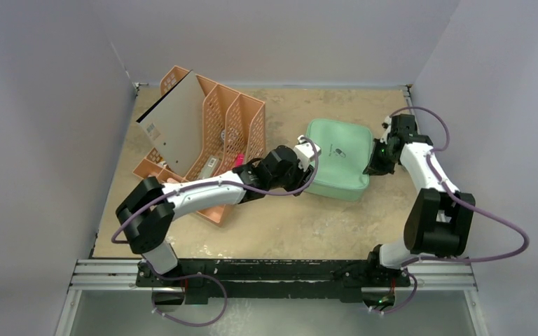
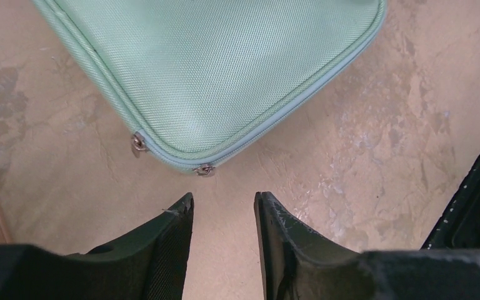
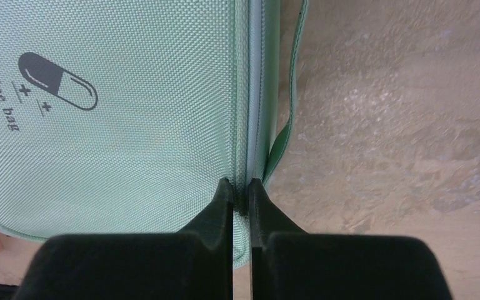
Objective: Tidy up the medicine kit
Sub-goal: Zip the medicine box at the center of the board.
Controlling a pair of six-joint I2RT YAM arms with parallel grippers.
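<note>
**Left wrist.** Closest to the lens is the left gripper (image 2: 223,201). Its jaws are apart with nothing between them, over bare table (image 2: 381,156). Just ahead lies a rounded corner of the kit (image 2: 225,69). Two zip pulls (image 2: 204,169) sit there, near each other, so the kit looks zipped shut.

**Right wrist.** The right gripper (image 3: 239,187) fills the bottom of the view. Its jaws are together, tips on the zip seam along the kit's edge, just beside a thin strap (image 3: 294,94). I cannot tell whether they pinch any of the seam. A capsule mark and "Medicine bag" show on the lid.

**Top.** The kit lies flat and closed, right of the table's middle, between the two grippers. The left gripper is at its left near corner and the right gripper at its right edge. The rack (image 1: 217,133), with a board (image 1: 175,126) leaning in it, stands well to the left. The left forearm crosses its near end.

**Risks.**
- The pulls are small and lie close against the kit's rim, so the left jaws may close on fabric, on both pulls at once, or on nothing.
- The kit is soft and likely light. If the right jaws hold little or none of the seam, a tug on the zip could drag or spin the whole kit instead of opening it.
- The left elbow may nudge the rack.
</note>
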